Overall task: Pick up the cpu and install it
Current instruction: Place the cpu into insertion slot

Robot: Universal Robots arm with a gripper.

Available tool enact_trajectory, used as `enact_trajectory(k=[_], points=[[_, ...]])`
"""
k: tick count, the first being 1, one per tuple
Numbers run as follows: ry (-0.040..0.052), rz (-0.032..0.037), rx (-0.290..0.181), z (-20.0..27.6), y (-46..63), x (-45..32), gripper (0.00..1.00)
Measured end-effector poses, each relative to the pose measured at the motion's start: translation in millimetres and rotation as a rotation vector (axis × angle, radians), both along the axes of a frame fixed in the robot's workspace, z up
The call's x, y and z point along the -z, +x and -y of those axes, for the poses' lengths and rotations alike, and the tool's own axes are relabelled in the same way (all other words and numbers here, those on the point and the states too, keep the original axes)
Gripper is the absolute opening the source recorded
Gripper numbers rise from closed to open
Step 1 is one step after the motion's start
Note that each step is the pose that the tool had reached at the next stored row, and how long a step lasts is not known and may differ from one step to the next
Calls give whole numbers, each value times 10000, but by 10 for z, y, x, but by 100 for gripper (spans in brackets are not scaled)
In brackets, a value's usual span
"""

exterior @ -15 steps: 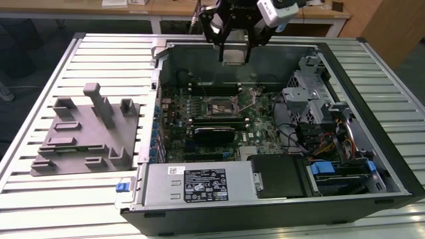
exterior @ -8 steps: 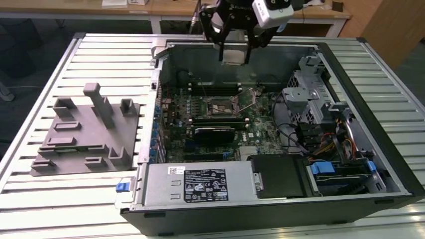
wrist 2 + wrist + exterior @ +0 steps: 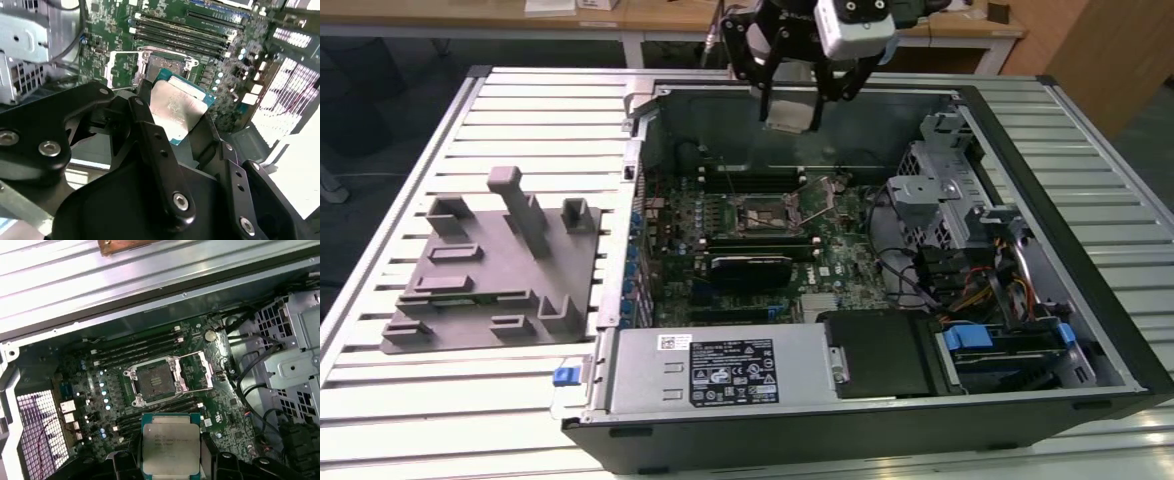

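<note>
My gripper [image 3: 790,112] hangs above the far side of the open computer case [image 3: 1067,230], shut on the cpu [image 3: 789,110]. The cpu [image 3: 170,447] is a small square chip with a pale silver top and green rim, held by its edges between black fingers [image 3: 150,130]. In the second wrist view the cpu [image 3: 175,110] sits tilted over the motherboard. Below it lies the socket [image 3: 156,381], its metal frame swung open and its dark centre bare. In the exterior view the socket [image 3: 771,212] is in the middle of the green board, nearer the camera than my gripper.
A grey plastic tray [image 3: 494,270] with upright posts lies on the slatted table at the exterior view's left. Memory slots [image 3: 135,347] flank the socket. A drive cage with cables [image 3: 947,190] fills the case's right side, and a power supply [image 3: 720,365] its near end.
</note>
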State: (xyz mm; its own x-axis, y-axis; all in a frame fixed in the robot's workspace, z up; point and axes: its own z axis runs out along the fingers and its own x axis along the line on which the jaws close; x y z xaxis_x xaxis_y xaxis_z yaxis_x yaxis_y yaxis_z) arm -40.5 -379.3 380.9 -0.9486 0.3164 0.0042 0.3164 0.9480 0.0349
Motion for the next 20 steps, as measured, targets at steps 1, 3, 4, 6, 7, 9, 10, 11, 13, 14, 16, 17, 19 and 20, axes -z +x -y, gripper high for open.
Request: enact_trajectory(k=[1, 3, 4, 6, 7, 9, 10, 11, 13, 14, 16, 17, 19, 20], points=[[0, 0, 181, 0, 0, 2, 54], [0, 0, 540, 0, 0, 7, 54], [0, 0, 719, 0, 0, 10, 54], [0, 0, 1084, 0, 0, 16, 54], [-1, 0, 1265, 0, 0, 18, 54], [0, 0, 1639, 0, 0, 24, 54], [-1, 0, 1819, 0, 0, 26, 54], [0, 0, 1991, 0, 0, 29, 54], [0, 0, 2347, 0, 0, 36, 54], [-1, 0, 2527, 0, 0, 39, 54], [0, 0, 2885, 0, 0, 46, 54], [0, 0, 3066, 0, 0, 49, 54], [0, 0, 3442, 0, 0, 56, 54], [0, 0, 3618, 0, 0, 59, 54]])
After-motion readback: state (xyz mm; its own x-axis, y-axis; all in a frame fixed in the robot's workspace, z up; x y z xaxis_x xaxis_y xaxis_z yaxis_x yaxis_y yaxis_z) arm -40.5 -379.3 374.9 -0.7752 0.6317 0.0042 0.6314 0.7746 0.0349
